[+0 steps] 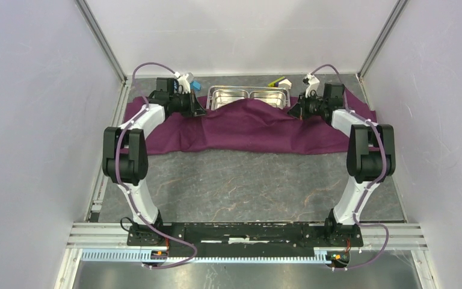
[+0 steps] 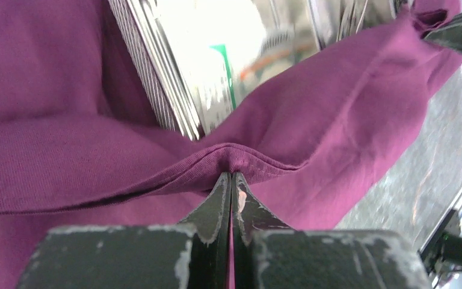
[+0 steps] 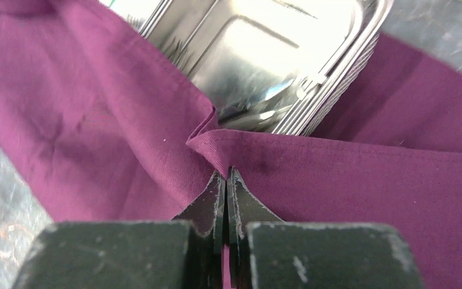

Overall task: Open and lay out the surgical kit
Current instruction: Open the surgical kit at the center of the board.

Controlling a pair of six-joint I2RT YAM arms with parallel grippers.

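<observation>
The surgical kit lies at the far end of the table. Its dark-purple cloth wrap [image 1: 246, 129] is spread toward me, with a fold still draped over the near rim of the shiny two-compartment steel tray [image 1: 248, 96]. My left gripper [image 1: 197, 108] is shut on the cloth's hem [image 2: 231, 161] by the tray's left end. My right gripper [image 1: 296, 108] is shut on the hem [image 3: 225, 147] by the tray's right end. The tray [image 3: 264, 54] shows bare steel in the right wrist view. Clamps, tweezers, gauze and packet are partly hidden.
A small blue and black block [image 1: 196, 85] sits beyond the tray's left end and a yellow-purple-white block [image 1: 278, 81] beyond its right end. Grey walls and metal posts close in the table on three sides. Bare marbled tabletop [image 1: 234, 186] lies between the cloth and the arm bases.
</observation>
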